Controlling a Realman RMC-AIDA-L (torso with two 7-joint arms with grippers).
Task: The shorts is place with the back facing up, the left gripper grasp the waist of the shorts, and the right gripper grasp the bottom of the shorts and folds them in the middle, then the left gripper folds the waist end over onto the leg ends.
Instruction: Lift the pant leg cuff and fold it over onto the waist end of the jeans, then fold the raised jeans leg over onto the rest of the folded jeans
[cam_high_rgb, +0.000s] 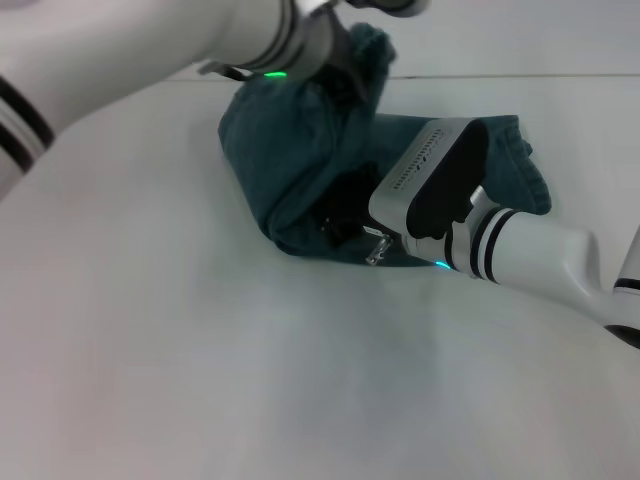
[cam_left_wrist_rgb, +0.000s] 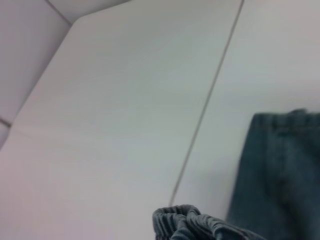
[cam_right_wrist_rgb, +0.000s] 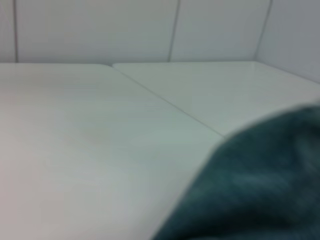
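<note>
The dark teal shorts (cam_high_rgb: 290, 150) lie bunched and partly doubled over on the white table, past its middle. My left gripper (cam_high_rgb: 345, 60) hangs over their far end, shut on a raised bunch of fabric. In the left wrist view that gathered, ribbed waist (cam_left_wrist_rgb: 187, 222) shows close up, with more of the shorts (cam_left_wrist_rgb: 280, 170) lying flat beyond it. My right gripper (cam_high_rgb: 345, 225) sits low at the near edge of the shorts, its dark fingers buried in a fold and shut on it. The right wrist view shows mostly the table and wall, with a blurred mass of the shorts (cam_right_wrist_rgb: 260, 190) in the lower right corner.
The white table (cam_high_rgb: 200, 350) stretches wide on the near and left sides. A seam between two tabletops (cam_left_wrist_rgb: 205, 105) runs behind the shorts. A white panelled wall (cam_right_wrist_rgb: 150, 30) stands behind the table.
</note>
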